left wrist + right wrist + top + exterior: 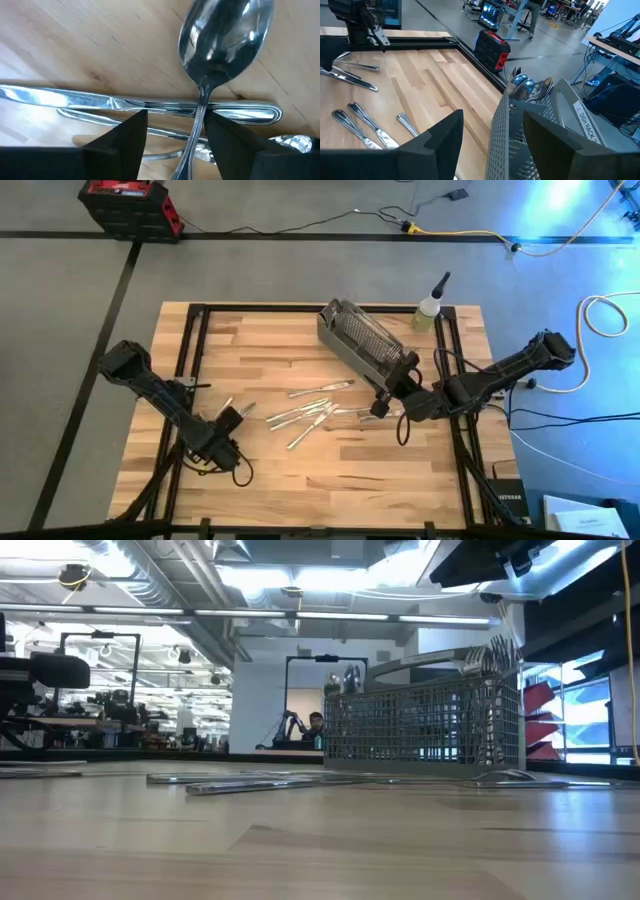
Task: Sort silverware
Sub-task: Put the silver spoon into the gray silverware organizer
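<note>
The gray mesh basket point(362, 340) stands at the table's far middle, with spoons point(522, 85) upright inside it. Loose silverware point(310, 412) lies flat on the wood at the table's centre. My left gripper point(238, 416) is low over the left end of that scatter. It is open, its fingers on either side of a spoon's handle point(196, 131), and the spoon lies across a knife point(125, 102). My right gripper point(380, 408) is at the basket's near right end, open, with its fingers up above the basket and nothing between them. My left gripper comes down from above with its open fingers across the spoon's handle point(199, 117). The handle runs close beside one finger point(225, 135); I cannot tell whether they touch. My right gripper is held above the basket, clear of its mesh wall point(506, 125).
A small bottle point(430, 310) stands at the table's far right, just behind the basket. Black frame rails point(190, 350) run along the table's left and right sides. A red and black case point(130, 205) sits on the floor beyond the table. The near half of the table is bare wood point(330, 480).
</note>
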`<state>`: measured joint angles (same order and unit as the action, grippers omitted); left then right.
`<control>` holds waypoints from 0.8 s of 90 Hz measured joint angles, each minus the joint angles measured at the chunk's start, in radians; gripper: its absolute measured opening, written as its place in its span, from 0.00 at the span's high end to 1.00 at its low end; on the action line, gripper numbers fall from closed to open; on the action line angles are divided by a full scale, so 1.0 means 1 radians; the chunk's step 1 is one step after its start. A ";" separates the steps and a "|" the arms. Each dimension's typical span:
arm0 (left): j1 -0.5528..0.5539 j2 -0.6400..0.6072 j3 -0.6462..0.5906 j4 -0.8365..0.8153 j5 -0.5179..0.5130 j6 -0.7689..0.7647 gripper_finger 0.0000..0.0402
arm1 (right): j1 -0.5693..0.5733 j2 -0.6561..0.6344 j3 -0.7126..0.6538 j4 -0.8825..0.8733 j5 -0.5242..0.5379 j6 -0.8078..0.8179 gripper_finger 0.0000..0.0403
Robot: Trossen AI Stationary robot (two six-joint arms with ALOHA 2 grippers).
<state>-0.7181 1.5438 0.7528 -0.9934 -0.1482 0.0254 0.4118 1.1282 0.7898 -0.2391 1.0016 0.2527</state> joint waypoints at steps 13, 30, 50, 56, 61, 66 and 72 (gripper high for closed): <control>0.000 0.000 -0.005 0.001 0.004 -0.001 0.56 | 0.000 0.000 0.000 -0.003 0.000 0.000 0.53; 0.000 0.001 -0.006 0.005 0.031 0.001 0.72 | 0.000 0.000 0.000 -0.004 0.000 0.000 0.53; 0.013 0.002 -0.007 0.007 0.047 0.003 0.90 | 0.000 0.000 0.000 -0.003 0.000 0.000 0.53; 0.022 0.003 -0.008 0.006 0.048 0.004 0.95 | 0.000 0.000 0.000 -0.003 0.000 0.000 0.53; 0.033 0.003 -0.008 0.005 0.048 0.004 0.98 | 0.000 0.000 0.000 -0.003 0.000 0.000 0.53; 0.041 0.003 -0.007 0.005 0.046 0.002 0.99 | 0.000 0.000 0.000 -0.003 0.000 0.000 0.53; 0.052 0.005 0.000 0.006 0.036 -0.020 0.99 | 0.000 0.000 0.000 -0.003 0.000 0.000 0.53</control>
<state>-0.6661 1.5485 0.7528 -0.9872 -0.1119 0.0049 0.4118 1.1282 0.7898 -0.2417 1.0016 0.2525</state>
